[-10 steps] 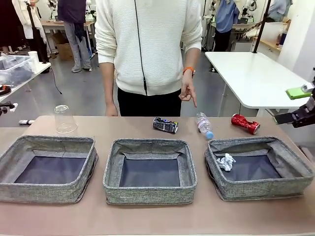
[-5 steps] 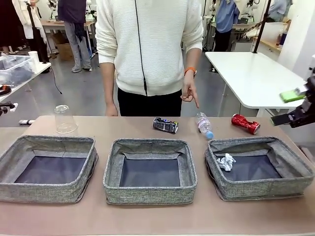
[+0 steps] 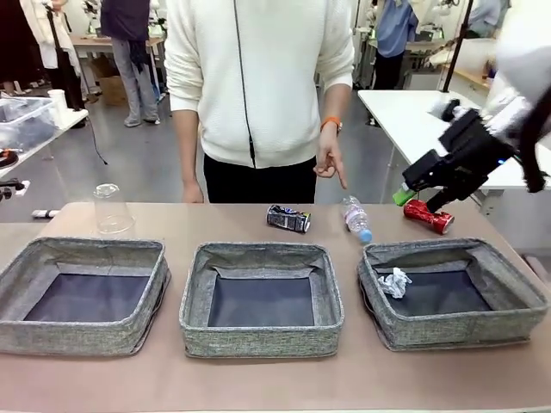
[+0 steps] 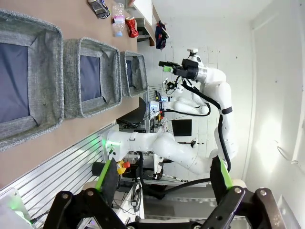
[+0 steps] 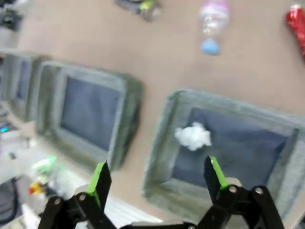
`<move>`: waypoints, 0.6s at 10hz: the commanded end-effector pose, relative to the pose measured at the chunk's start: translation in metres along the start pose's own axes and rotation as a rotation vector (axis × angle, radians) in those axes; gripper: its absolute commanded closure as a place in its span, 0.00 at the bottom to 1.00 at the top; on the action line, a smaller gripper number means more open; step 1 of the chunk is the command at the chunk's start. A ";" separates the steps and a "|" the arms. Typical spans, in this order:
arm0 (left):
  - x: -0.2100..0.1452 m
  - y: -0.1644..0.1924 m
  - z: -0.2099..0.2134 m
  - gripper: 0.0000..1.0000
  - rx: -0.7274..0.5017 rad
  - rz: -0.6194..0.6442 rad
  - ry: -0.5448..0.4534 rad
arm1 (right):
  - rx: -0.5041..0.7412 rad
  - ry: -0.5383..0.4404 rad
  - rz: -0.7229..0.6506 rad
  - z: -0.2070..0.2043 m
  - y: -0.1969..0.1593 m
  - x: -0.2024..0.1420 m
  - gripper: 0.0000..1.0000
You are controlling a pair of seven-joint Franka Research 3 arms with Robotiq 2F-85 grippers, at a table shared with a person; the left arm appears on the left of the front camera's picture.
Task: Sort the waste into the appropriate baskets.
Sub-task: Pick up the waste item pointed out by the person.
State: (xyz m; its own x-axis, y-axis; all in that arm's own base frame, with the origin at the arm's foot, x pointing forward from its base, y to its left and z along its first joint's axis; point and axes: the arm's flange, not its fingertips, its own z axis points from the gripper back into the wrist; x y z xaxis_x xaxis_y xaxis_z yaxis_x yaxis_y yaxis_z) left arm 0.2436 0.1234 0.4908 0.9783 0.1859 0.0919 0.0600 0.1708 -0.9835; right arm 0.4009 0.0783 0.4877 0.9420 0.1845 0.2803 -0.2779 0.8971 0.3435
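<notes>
Three grey woven baskets stand in a row: left (image 3: 77, 331), middle (image 3: 263, 335), right (image 3: 456, 327). A crumpled white paper wad (image 3: 396, 282) (image 5: 193, 136) lies in the right one. Behind the baskets on the table lie a clear cup (image 3: 112, 209), a dark printed can (image 3: 288, 218), a clear bottle (image 3: 357, 218) (image 5: 212, 19) and a crushed red can (image 3: 429, 216) (image 5: 298, 21). My right gripper (image 3: 419, 198) (image 5: 157, 176) hangs open in the air high above the right basket, holding nothing. My left gripper (image 4: 162, 176) is open and empty, high and off to the side of the table.
A person in a white sweater stands at the far side, one hand (image 3: 330, 163) pointing a finger down towards the bottle. A white table (image 3: 439, 129) stands at the back right. Brown table surface lies free in front of the baskets.
My right arm has swung in from the right edge, leftward and over the table, until its gripper is high above the right basket. The waste and baskets have not moved.
</notes>
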 end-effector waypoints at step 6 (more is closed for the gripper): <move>-0.001 -0.004 -0.001 0.00 -0.020 0.002 -0.005 | -0.145 0.011 0.050 -0.050 0.011 0.068 0.00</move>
State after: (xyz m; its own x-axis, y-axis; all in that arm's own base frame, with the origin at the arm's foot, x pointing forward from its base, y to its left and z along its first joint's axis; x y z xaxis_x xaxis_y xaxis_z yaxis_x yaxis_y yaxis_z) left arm 0.2432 0.1237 0.4910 0.9780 0.1872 0.0922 0.0599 0.1712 -0.9834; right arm 0.4248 0.0964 0.4769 0.9326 0.2232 0.2835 -0.3002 0.9158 0.2667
